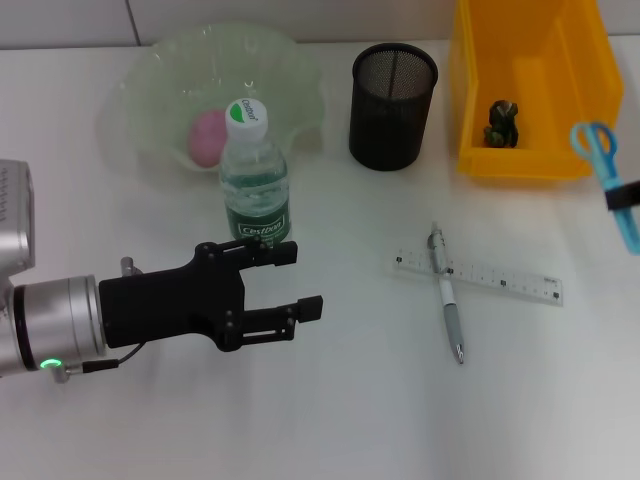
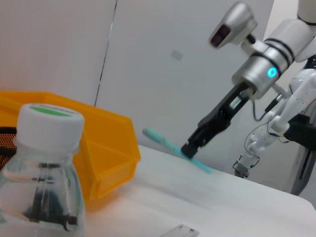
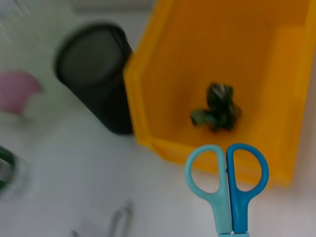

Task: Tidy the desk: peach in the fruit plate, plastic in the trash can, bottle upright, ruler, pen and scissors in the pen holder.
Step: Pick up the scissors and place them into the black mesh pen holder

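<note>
Yellow bin [image 1: 470, 100], black mesh pen holder [image 1: 393, 92], pale green plate [image 1: 160, 100] with pink peach [image 1: 208, 137]. Scissors [image 3: 227, 180] teal and blue; bottle [image 1: 256, 180] green label, white cap.

White desk [image 1: 330, 400]; pale panelled wall [image 2: 163, 64] behind.

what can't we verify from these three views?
- Right gripper: head view crops it at the frame edge; only the left wrist view shows it shut on the scissors.
- Scissors blades: cut off in the right wrist view.
- Peach: partly hidden behind the bottle.
- Ruler markings: too small.
- Pen holder interior: too dark.
</note>
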`<state>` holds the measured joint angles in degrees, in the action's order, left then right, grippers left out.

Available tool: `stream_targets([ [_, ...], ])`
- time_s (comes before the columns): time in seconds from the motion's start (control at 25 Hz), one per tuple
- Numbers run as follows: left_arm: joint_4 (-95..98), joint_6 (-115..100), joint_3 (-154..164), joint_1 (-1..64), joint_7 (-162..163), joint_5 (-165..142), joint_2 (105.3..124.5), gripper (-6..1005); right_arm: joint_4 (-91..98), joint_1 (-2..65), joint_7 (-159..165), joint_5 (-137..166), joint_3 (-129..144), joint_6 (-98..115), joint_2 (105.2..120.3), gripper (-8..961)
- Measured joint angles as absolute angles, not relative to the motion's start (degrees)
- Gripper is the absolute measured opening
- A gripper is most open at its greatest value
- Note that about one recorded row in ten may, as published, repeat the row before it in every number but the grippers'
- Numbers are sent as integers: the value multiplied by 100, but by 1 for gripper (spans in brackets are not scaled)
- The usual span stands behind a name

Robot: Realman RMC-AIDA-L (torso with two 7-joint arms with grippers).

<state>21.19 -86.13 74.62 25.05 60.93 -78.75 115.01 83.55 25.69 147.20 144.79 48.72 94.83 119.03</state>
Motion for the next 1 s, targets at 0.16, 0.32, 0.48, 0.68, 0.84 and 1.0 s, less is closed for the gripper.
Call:
stream_targets([
  [0.16, 2141, -8614, 7462, 2505, 6144, -7875, 11497, 758, 8529, 2576, 14253, 13431, 3902, 9743, 11819, 206],
  [0.32, 2144, -8614, 7459, 2505, 6156, -7875, 11497, 757, 8088, 2572, 13622, 12451, 3627, 9444, 11804, 207],
  [0.48, 2145, -8604, 7453, 2496, 6159, -7862, 11511, 756, 6853, 2696, 12530, 11163, 3649, 8707, 11844, 208],
  [0.68, 2145, -8609, 7453, 2473, 6160, -7841, 11530, 755, 4484, 3251, 10238, 9633, 3670, 7818, 11889, 209],
  [0.84, 2144, -8610, 7453, 2463, 6144, -7838, 11554, 755, 2975, 3827, 8710, 9152, 3667, 7158, 11899, 210],
  [1.0, 2144, -8600, 7447, 2461, 6117, -7831, 11571, 755, 2098, 4260, 7801, 9065, 3665, 6493, 11944, 211],
])
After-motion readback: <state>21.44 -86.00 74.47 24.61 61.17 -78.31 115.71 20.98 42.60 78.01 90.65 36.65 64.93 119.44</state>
